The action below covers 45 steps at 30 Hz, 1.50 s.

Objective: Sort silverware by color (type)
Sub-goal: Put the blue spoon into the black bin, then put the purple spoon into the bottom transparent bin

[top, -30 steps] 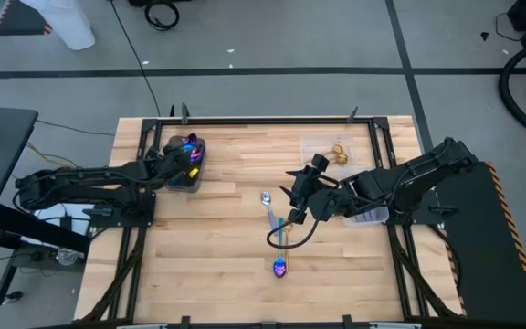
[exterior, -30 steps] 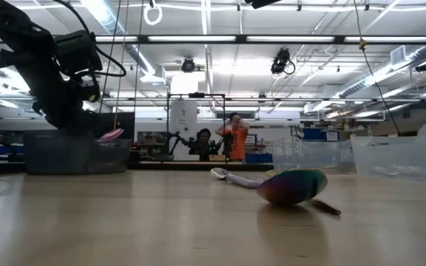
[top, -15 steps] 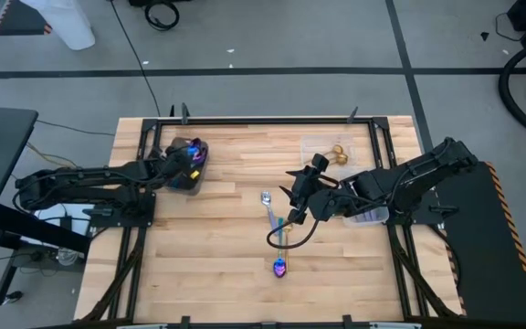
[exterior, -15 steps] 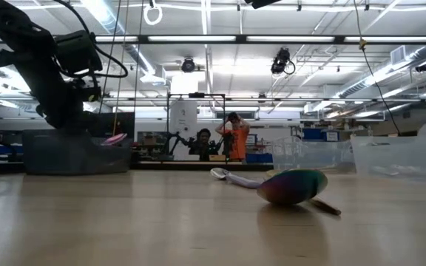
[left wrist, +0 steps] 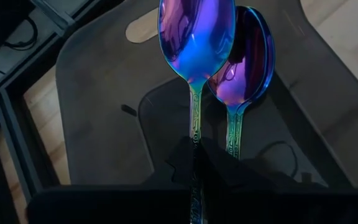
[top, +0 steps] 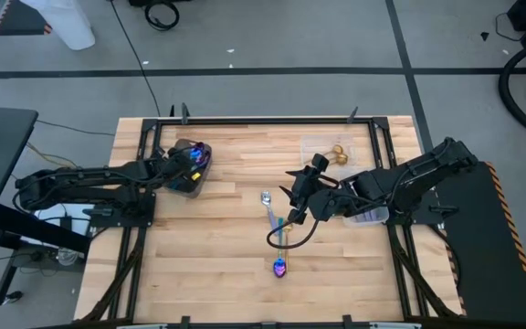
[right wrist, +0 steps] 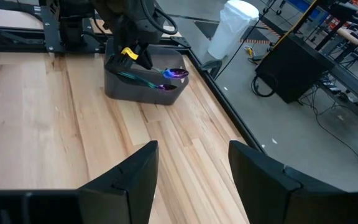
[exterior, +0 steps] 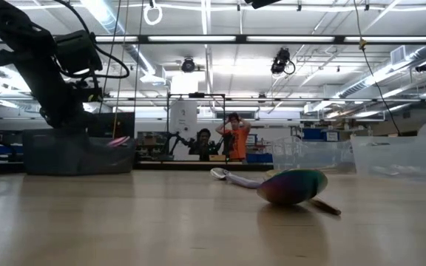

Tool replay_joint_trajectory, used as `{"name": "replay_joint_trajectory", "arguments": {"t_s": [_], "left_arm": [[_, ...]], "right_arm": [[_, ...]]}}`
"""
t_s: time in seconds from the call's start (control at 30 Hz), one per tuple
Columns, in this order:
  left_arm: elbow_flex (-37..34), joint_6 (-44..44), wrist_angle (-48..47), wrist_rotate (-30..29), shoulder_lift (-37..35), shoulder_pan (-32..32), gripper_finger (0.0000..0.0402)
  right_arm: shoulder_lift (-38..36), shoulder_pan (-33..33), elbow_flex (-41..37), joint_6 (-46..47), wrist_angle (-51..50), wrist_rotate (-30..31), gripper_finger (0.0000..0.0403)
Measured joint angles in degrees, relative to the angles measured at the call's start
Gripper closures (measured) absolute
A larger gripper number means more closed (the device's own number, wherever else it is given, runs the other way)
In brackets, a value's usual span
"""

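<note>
Spoons in three finishes lay spread over the bench. Near its back left corner stood the dark grey tray (top: 193, 182), and the left gripper (top: 183, 167) hung at the tray with its fingers clamped on the teal handle of an iridescent spoon (left wrist: 197, 37), whose purple-blue bowl reached out over the tray's inside. A second iridescent spoon (left wrist: 243, 62) lay in the tray just beside it, bowl the same way.

At the bench's middle the right gripper (top: 292, 201) hovered with its fingers (right wrist: 128, 180) apart and nothing between them. Just beside it lay a silver spoon (top: 268, 202), and nearer the front edge another iridescent spoon (top: 280, 265) rested on the wood, its bowl toward that edge. Gold spoons (top: 336, 153) sat in a clear container (top: 314, 144) toward the back right corner. Beyond the bench, in the low view, a person (exterior: 234, 138) in an orange top stood in the room.
</note>
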Motion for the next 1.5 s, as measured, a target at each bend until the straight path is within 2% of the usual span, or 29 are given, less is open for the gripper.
{"name": "replay_joint_trajectory", "arguments": {"t_s": [0.13,0.47,0.6,0.93,1.27,1.5], "left_arm": [[0.0,0.0,0.0,0.2,0.0,0.0,0.036],[0.0,0.7,0.7,0.9,0.0,0.0,0.0274],[0.0,1.8,1.8,1.9,0.0,0.0,0.0253],[0.5,1.8,2.2,2.1,0.0,0.0,0.0248],[5.8,2.3,2.0,2.2,0.0,-0.2,0.0248],[8.6,2.8,2.1,2.2,0.0,-2.8,0.0248]], "right_arm": [[0.0,0.0,0.0,0.0,0.0,0.0,0.0197],[0.0,0.0,0.0,-0.1,0.0,0.0,0.0197],[0.0,0.0,0.0,-0.2,0.0,0.0,0.0197],[0.0,0.0,0.0,-0.2,0.0,0.0,0.0197],[0.0,0.0,0.0,-0.2,0.0,0.0,0.0197],[0.0,0.0,0.0,-0.2,0.0,0.0,0.0197]]}}
